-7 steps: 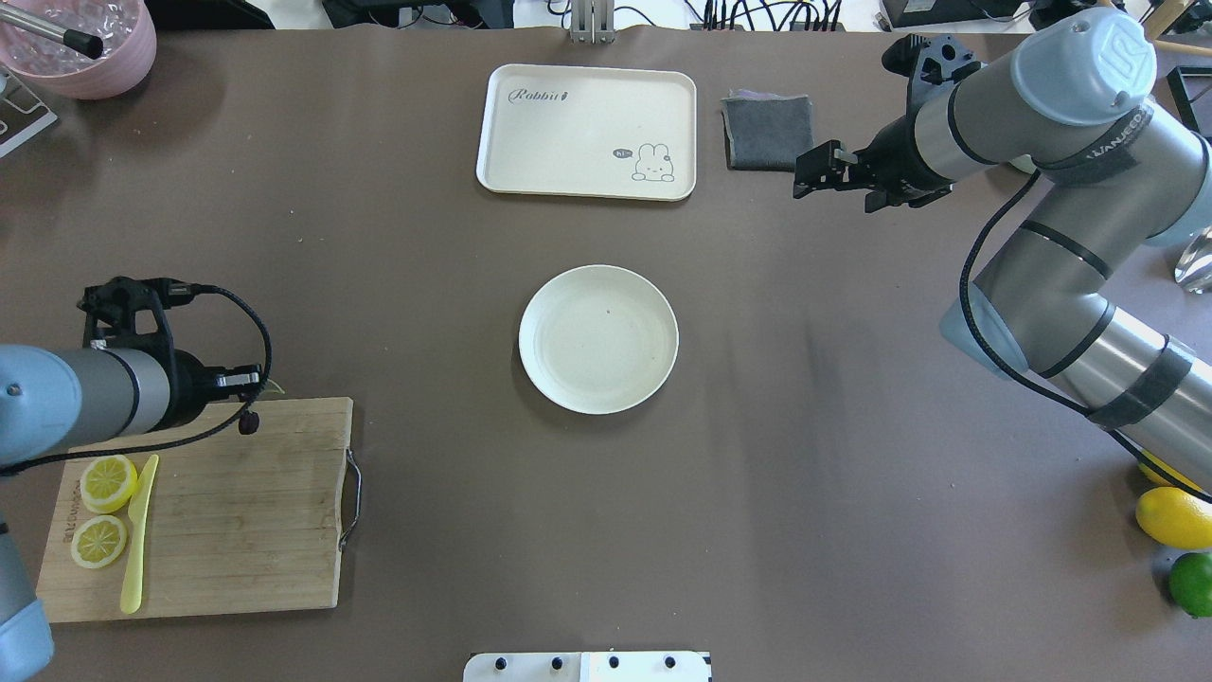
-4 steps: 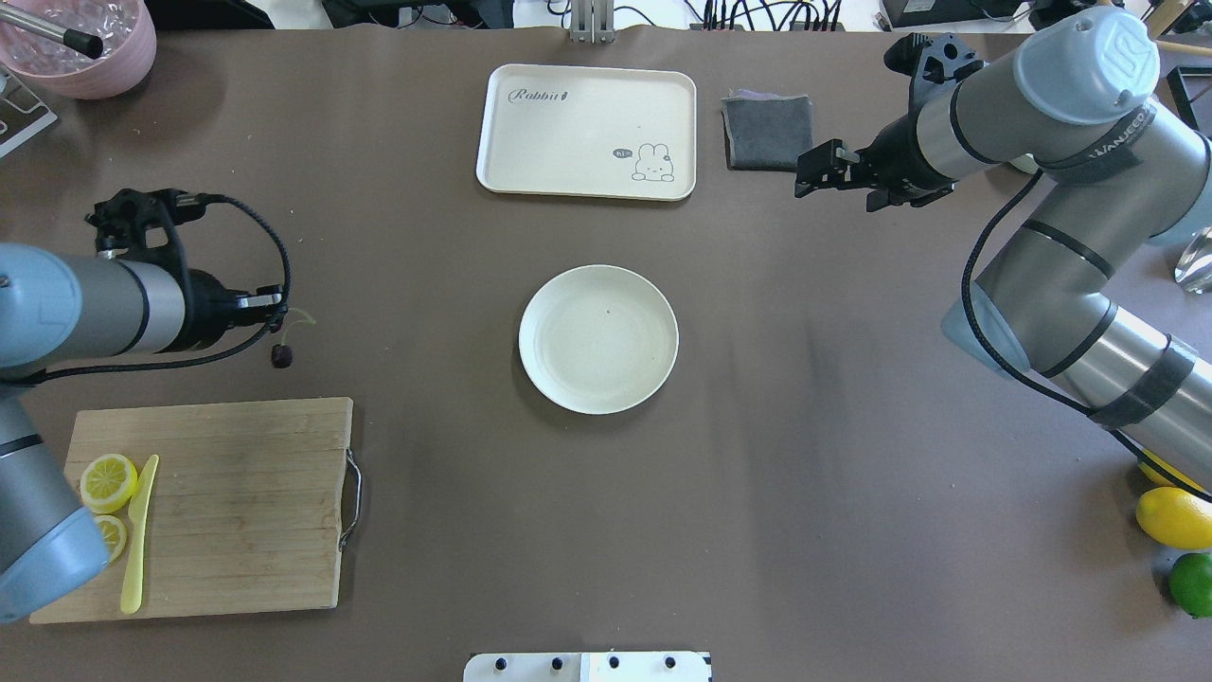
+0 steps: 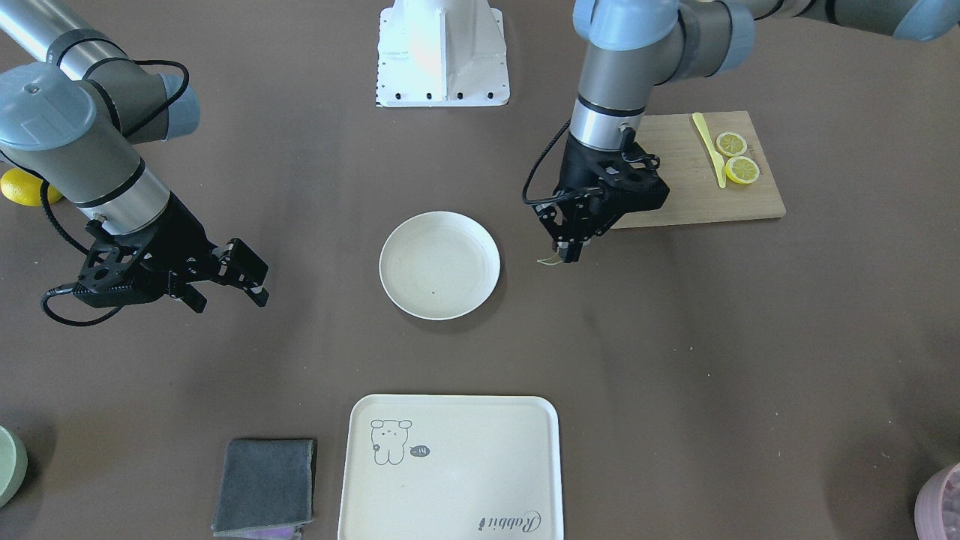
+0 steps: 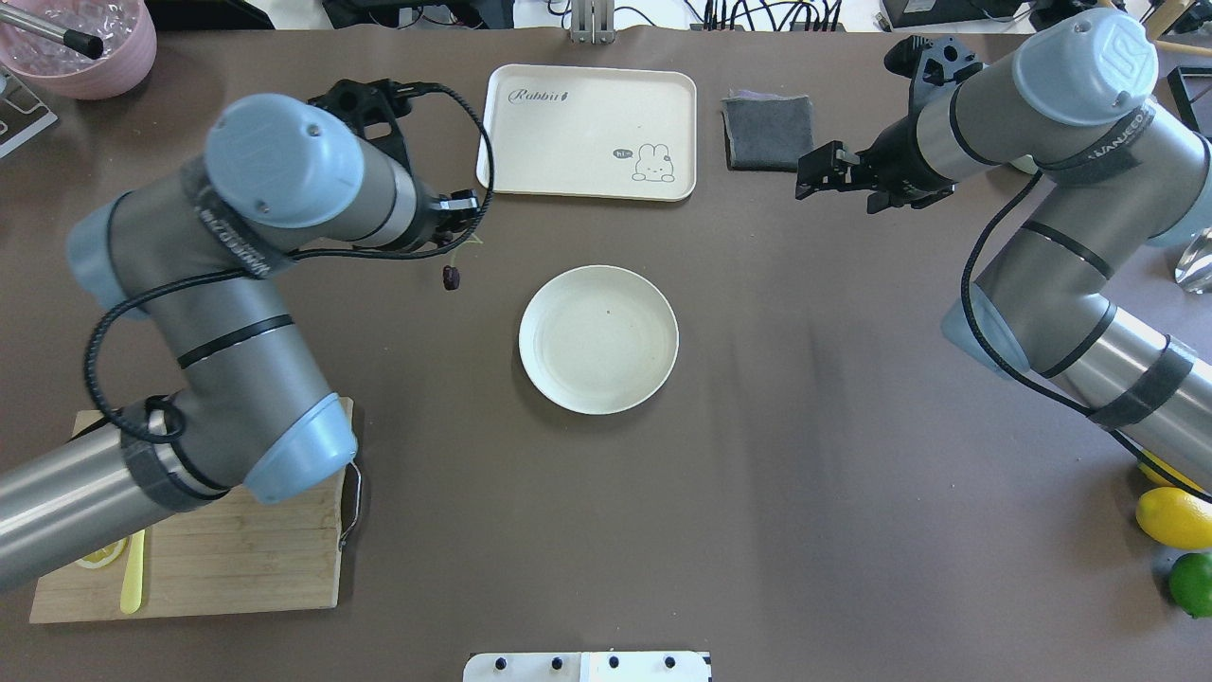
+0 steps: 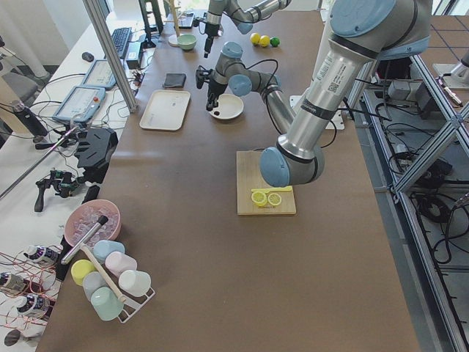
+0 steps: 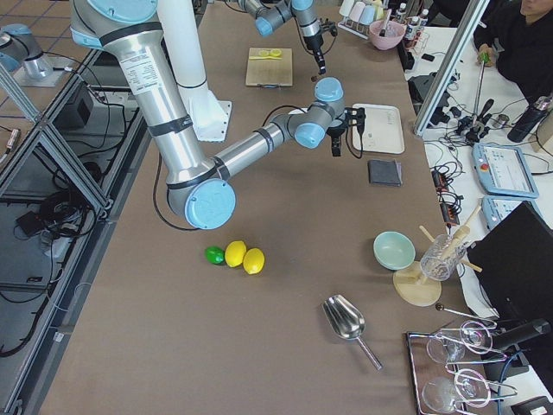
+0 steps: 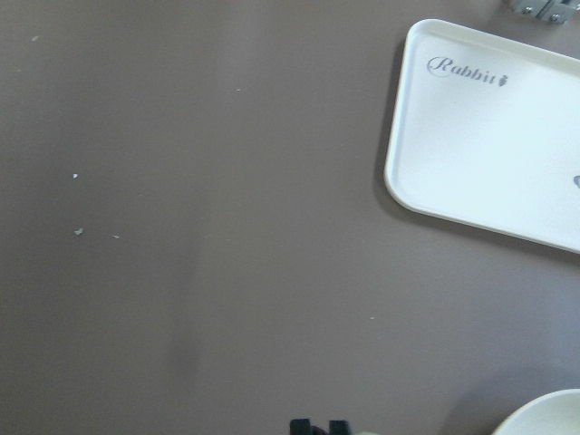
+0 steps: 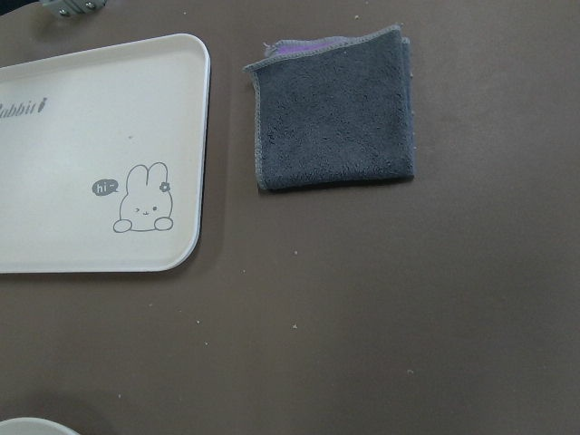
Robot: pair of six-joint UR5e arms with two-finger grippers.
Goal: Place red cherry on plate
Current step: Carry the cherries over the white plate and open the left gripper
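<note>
LEFT HAND: my left hand (image 4: 461,233) is clamped on the thin pale green stems | OBJECT: tiny dark maroon red cherry (image 4: 451,277) hangs under it, over the brown surface (image 4: 776,474), just beside the round cream-white plate (image 4: 598,384), outside its rim | RIGHT HAND: my right hand (image 4: 812,174) has fingers apart, well apart from the plate.

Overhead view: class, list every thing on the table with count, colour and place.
plate: one, cream, centre
tray: one, cream, beyond plate
cloth: one, grey, right of tray
cherry: one, dark red, hanging left of plate
board: one, wooden, near left
lemon slice: one showing, yellow, on board, mostly hidden
knife: one, yellow, on board
bowl: one, pink, far left corner
lemons: two, yellow, near right edge
lime: one, green, beside lemons
left hand: one, black, shut on cherry stem
right hand: one, black, open, beside cloth
</note>
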